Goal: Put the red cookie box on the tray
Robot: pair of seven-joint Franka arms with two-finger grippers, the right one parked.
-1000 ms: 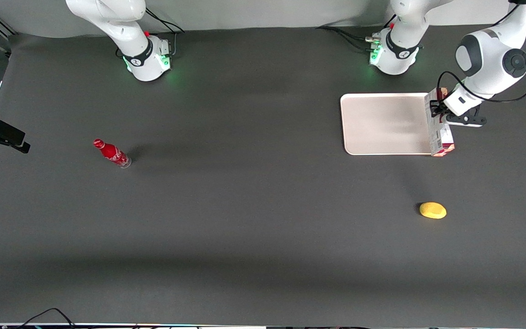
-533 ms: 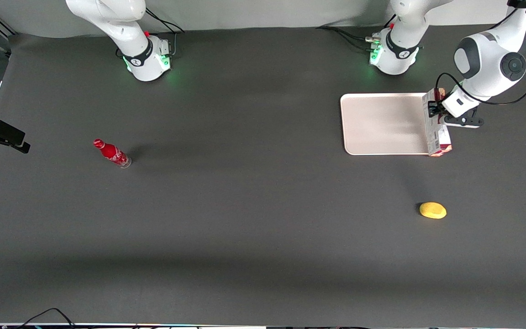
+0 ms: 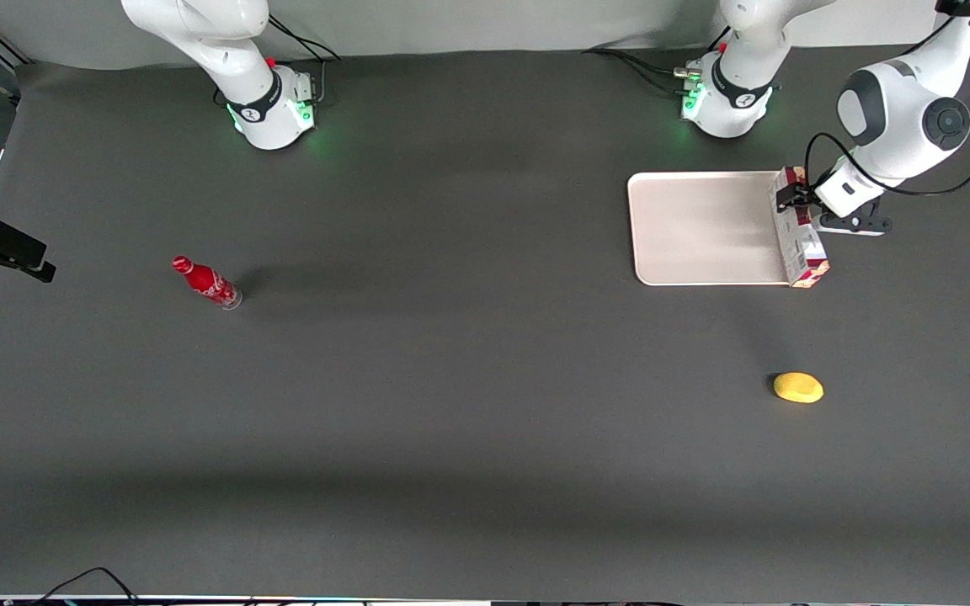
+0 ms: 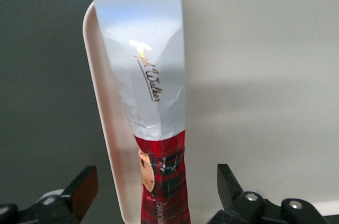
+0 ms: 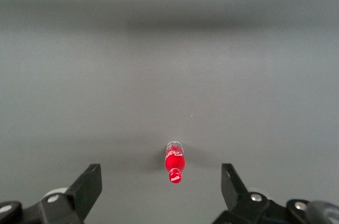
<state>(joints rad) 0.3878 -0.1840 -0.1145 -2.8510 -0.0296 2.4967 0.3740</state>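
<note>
The red cookie box (image 3: pixel 800 244) rests along the tray's (image 3: pixel 704 227) short edge at the working arm's end of the table. In the left wrist view the red cookie box (image 4: pixel 144 81) shows its pale grey printed side and red tartan ends, and it lies over the tray's rim (image 4: pixel 106 128). The left gripper (image 3: pixel 791 199) hangs over the box end that is farther from the front camera. The gripper (image 4: pixel 156 192) is open, with its fingers (image 4: pixel 85 188) well apart on either side of the box and not touching it.
A yellow lemon-like object (image 3: pixel 798 387) lies nearer the front camera than the tray. A small red soda bottle (image 3: pixel 207 282) stands toward the parked arm's end of the table. The arm bases (image 3: pixel 725 93) stand at the table's back edge.
The box and the gripper have shifted a little toward the parked arm's end, bringing the box over the tray's rim. The other objects have not moved.
</note>
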